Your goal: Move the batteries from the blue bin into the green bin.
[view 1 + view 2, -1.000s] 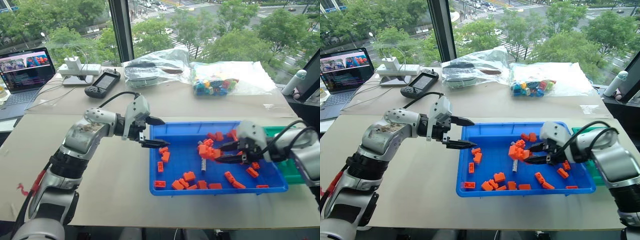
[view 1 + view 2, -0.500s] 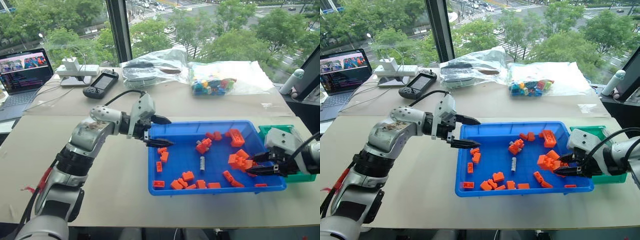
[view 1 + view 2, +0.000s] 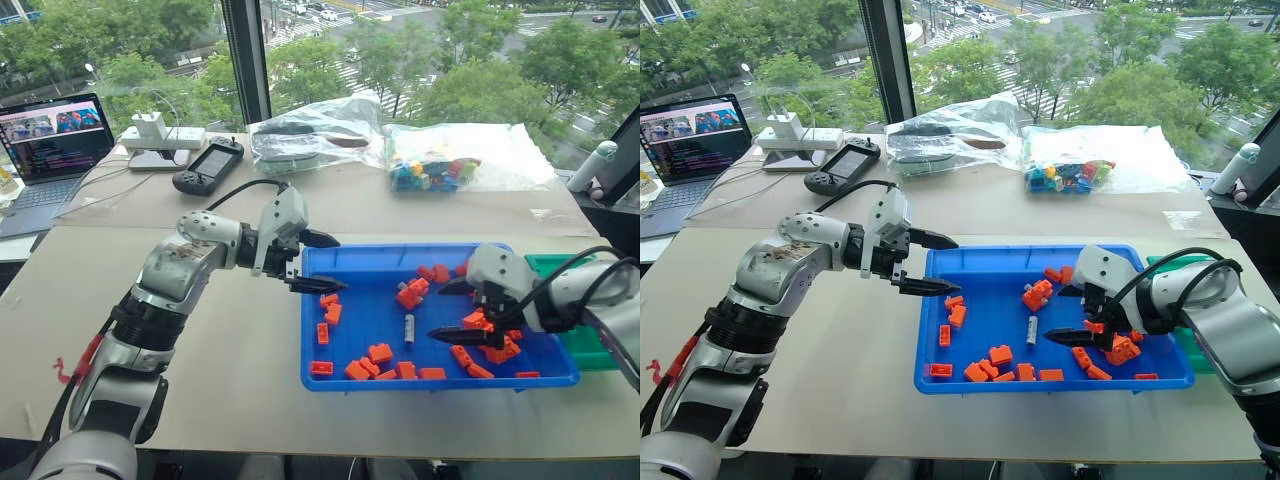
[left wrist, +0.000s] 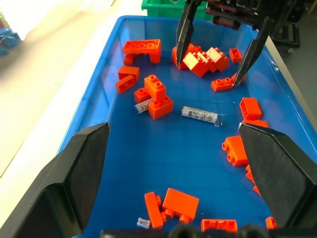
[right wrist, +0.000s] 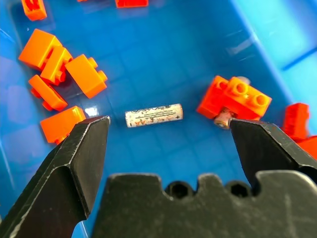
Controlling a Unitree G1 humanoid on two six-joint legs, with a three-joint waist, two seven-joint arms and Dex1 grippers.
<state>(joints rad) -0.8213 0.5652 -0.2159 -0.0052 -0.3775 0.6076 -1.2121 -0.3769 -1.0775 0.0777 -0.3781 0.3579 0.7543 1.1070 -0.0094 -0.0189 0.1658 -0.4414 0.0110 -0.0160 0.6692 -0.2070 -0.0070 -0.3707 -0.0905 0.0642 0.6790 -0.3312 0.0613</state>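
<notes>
two grippers: we are seeing both over the blue bin, each with its jaws spread wide and nothing between them.
right gripper: we are watching it hang inside the bin, toward the end nearest the green bin, jaws spread and pointing along the bin toward the left gripper.
battery in the open: we are finding one lying flat on the blue floor ahead of the right gripper's spread jaws, roughly midway between the two fingertip lines and touching neither; from the left wrist it is lying beyond the jaws, between them and the right gripper.
second battery: we are seeing its end sticking out from under a small stack of orange bricks, ahead of the right gripper's jaws and off to one side.
third small grey piece: it is lying close in front of the left gripper, beside an orange brick; we cannot tell whether it is a battery.
left gripper: we are seeing it hovering at the bin's far-left end, jaws spread, one fingertip above the rim and one just inside.
loose bricks: they are lying scattered across the bin floor, a cluster sitting right by the right gripper's fingertips.
green bin: it is sitting behind the right gripper, touching or just beside the blue bin's end; we cannot tell what it is holding.
</notes>
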